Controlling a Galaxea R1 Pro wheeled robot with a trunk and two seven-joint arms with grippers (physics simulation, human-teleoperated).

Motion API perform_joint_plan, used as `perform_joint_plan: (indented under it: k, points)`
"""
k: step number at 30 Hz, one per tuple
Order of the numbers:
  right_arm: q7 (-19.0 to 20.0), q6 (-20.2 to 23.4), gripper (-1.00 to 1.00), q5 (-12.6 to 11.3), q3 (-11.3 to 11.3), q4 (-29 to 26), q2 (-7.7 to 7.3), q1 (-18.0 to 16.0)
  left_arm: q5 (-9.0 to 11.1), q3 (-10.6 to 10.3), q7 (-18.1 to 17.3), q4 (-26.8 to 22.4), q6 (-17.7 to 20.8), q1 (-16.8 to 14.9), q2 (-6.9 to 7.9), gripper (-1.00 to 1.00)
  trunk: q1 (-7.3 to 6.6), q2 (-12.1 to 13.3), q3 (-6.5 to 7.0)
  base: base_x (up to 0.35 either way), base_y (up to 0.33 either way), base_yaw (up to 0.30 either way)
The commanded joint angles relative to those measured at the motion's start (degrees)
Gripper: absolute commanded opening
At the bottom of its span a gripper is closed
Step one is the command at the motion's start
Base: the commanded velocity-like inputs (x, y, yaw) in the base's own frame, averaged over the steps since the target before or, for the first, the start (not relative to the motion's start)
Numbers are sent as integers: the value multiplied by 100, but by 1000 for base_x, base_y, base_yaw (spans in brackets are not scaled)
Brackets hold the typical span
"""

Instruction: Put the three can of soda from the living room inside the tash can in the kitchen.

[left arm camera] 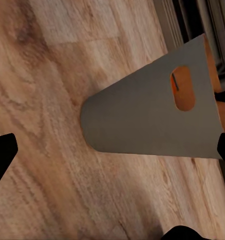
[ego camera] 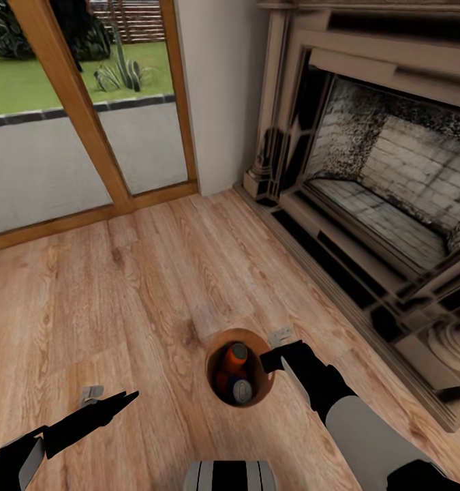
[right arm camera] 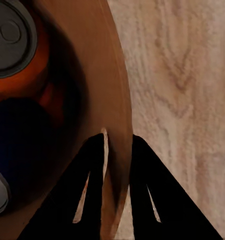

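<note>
The left end effector (ego camera: 117,402) is being held low over the wood floor (ego camera: 120,286), wide open, with nothing in it. The trash can (ego camera: 264,389) is being gripped at its rim by the right end effector (ego camera: 279,360), pinched nearly closed. The soda cans (ego camera: 238,361) are sitting inside it. It should be kept upright and carried slowly. Beyond, the fireplace (ego camera: 379,177) is being faced.

Home living room; fireplace (ego camera: 386,177); plank floor (ego camera: 120,286)
</note>
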Motion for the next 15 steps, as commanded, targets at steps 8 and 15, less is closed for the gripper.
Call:
perform_joint_plan:
  k: [8,15]
  points:
    - [125,-2,100,86,-35,25,-1,5,0,-1,0,0,0,-1,1,100,60,0,-1,0,0,0]
    - [125,-3,100,85,-33,25,-1,5,0,-1,0,0,0,-1,1,100,60,0,-1,0,0,0]
